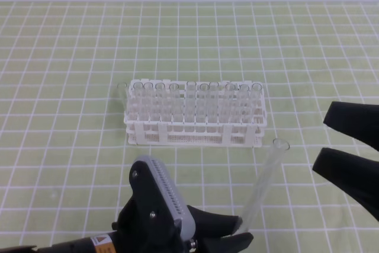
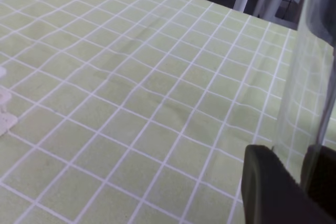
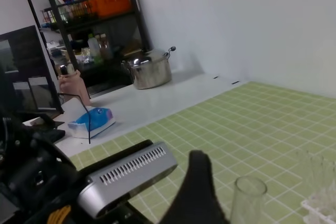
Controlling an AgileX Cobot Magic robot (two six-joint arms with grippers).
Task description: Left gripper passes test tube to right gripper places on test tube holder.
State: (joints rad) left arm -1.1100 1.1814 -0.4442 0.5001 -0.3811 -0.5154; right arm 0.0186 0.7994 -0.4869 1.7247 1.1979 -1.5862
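The test tube point(image 1: 263, 185) is a slim clear tube that leans up to the right, its open rim near the rack's front right corner. My left gripper point(image 1: 240, 234) is shut on its lower end at the bottom of the exterior view. In the left wrist view the test tube point(image 2: 307, 77) rises between the dark fingers point(image 2: 268, 187). My right gripper point(image 1: 320, 144) stands open at the right edge, its jaws apart and level with the tube's rim, not touching it. The white test tube holder point(image 1: 195, 128) stands mid-table. The right wrist view shows the test tube's rim point(image 3: 249, 188).
Several other clear tubes point(image 1: 195, 96) stand in the holder's front rows. A green gridded mat point(image 1: 71, 57) covers the table. In the right wrist view the left gripper's grey ribbed cover point(image 3: 128, 174) sits low, with a metal pot point(image 3: 149, 69) and a shelf beyond the table.
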